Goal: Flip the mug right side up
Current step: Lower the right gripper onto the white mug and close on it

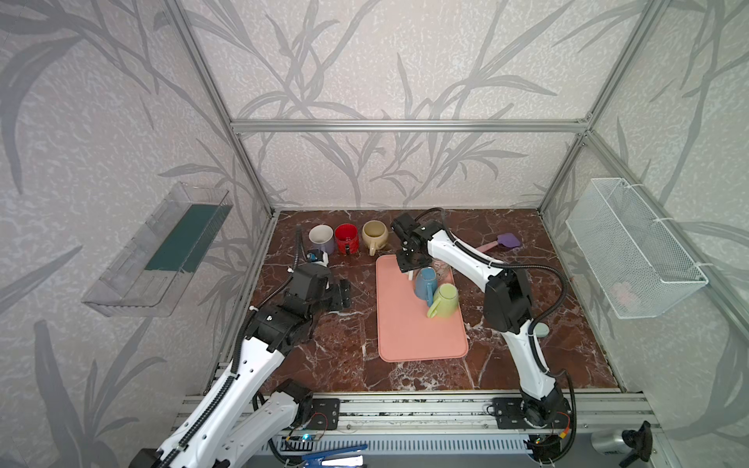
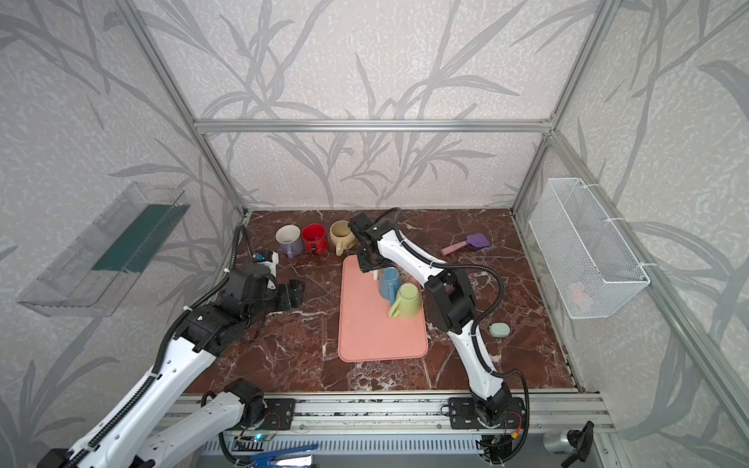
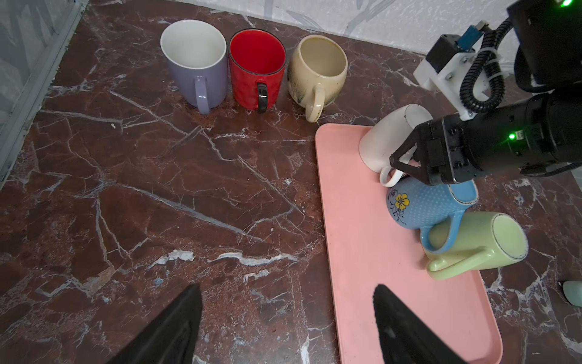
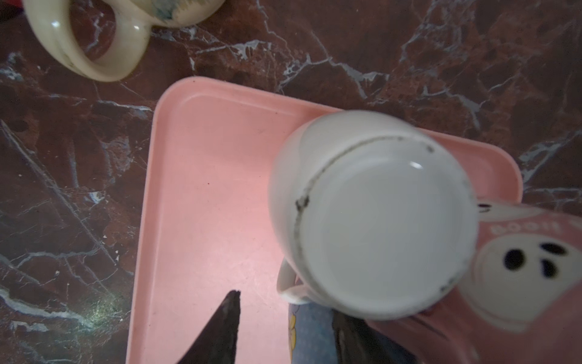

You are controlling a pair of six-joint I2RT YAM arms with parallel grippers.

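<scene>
Across the brown marble tabletop (image 1: 324, 356), both arms reach in from the near edge. A pink tray (image 1: 417, 336) lies lengthwise at the middle, slightly toward the right edge.

Left arm (image 1: 259, 356): high over the tabletop, left of the tray.
Right arm (image 1: 458, 255): stretched over the tray's far end.

Along the far edge, left of the tray, three mugs stand mouth up in a row: lilac mug (image 3: 195, 69), red mug (image 3: 256, 69), cream mug (image 3: 318, 72).

On the tray's far half:
- white mug (image 3: 387, 138), the task's one, by the far edge, mouth down and tilted, rim on the tray, base toward the right wrist camera.
- pink mug (image 4: 519, 261), just beside it toward the far right corner, mostly hidden in both top views.
- blue mug (image 3: 422, 205) and green mug (image 3: 482, 242), base up, touching each other along the right edge.

Right gripper (image 3: 400, 164): jaws partly apart, the white mug's handle between them. One finger stands clear of the handle, with bare tray showing between. Whether the other presses the mug, I cannot tell.

Left gripper (image 3: 287, 286): jaws wide apart, nothing between them, above the tabletop beside the tray's left edge.

Purple spatula (image 1: 506, 240): near the far right corner.
</scene>
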